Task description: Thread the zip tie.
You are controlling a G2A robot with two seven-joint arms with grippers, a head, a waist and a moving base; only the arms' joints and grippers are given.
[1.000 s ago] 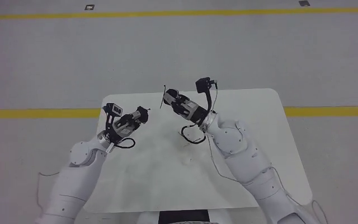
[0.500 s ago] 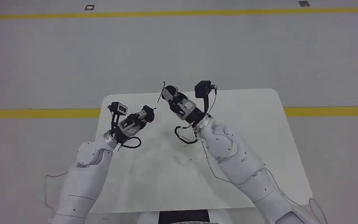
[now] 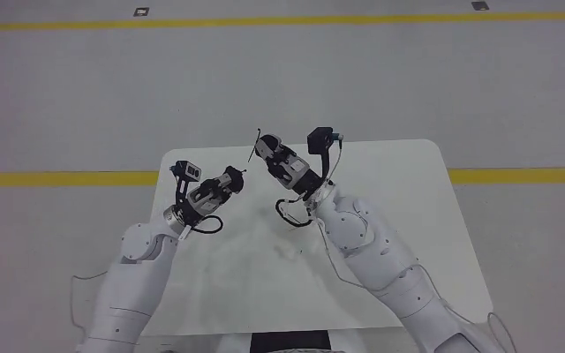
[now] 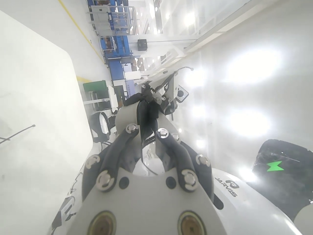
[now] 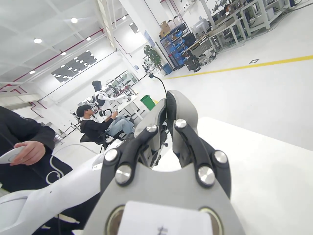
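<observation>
While the right gripper (image 3: pixel 266 143) grips the zip tie (image 5: pixel 162 83) above the table's (image 3: pixel 397 194) far edge, the left gripper (image 3: pixel 237 175) hangs clenched nearby, apart.

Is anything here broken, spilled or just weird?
Nothing spilled or broken. The only odd sight: the zip tie sticks out curved from the shut right gripper, in the air above the table.

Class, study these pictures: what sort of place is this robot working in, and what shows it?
Probably a robotics workshop hall: blue shelving stocked with bins, cluttered workbenches along the wall, and another humanoid robot standing at a bench.
</observation>
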